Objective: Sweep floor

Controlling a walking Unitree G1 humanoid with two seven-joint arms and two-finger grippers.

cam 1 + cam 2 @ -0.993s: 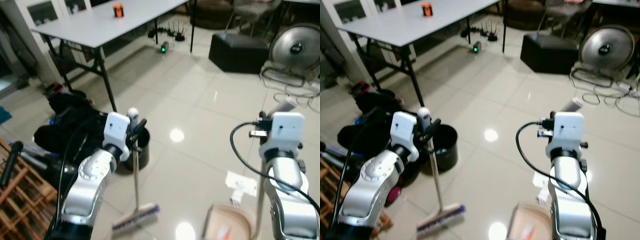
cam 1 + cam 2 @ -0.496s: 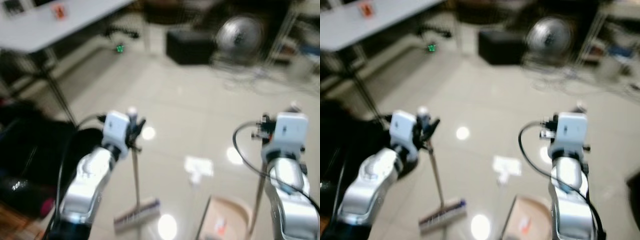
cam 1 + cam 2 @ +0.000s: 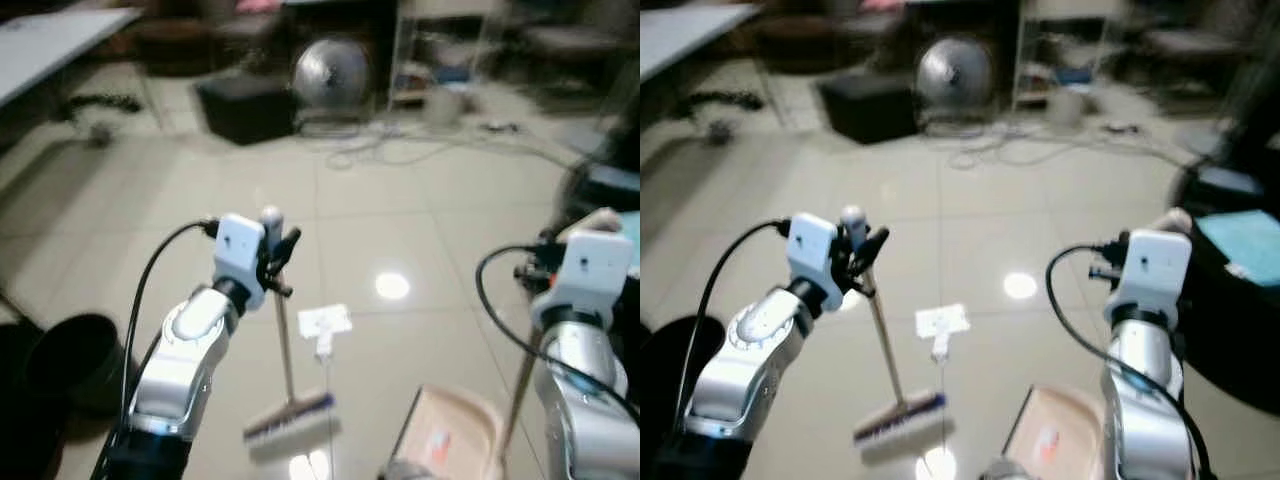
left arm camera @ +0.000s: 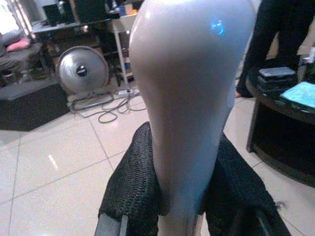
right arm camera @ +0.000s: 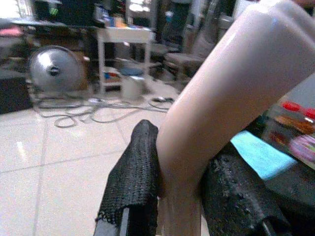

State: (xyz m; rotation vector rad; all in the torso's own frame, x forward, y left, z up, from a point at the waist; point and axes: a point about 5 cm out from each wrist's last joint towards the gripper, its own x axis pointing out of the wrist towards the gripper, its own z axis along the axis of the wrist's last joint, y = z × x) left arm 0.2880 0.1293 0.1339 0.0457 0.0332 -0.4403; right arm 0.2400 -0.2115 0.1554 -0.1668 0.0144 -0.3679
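The left hand (image 3: 274,262) is clamped on the top of the broom (image 3: 285,345), whose long handle runs nearly upright, leaning slightly, down to the brush head held just above the tiled floor (image 3: 420,215). The right hand (image 5: 179,196) grips the pale handle of the dustpan (image 3: 448,440), which sits on the floor to the right of the brush. A scrap of white paper (image 3: 324,322) lies just beyond the brush. Open floor stretches ahead toward a fan (image 3: 330,72) and cables; a black bin (image 3: 72,350) stands at left.
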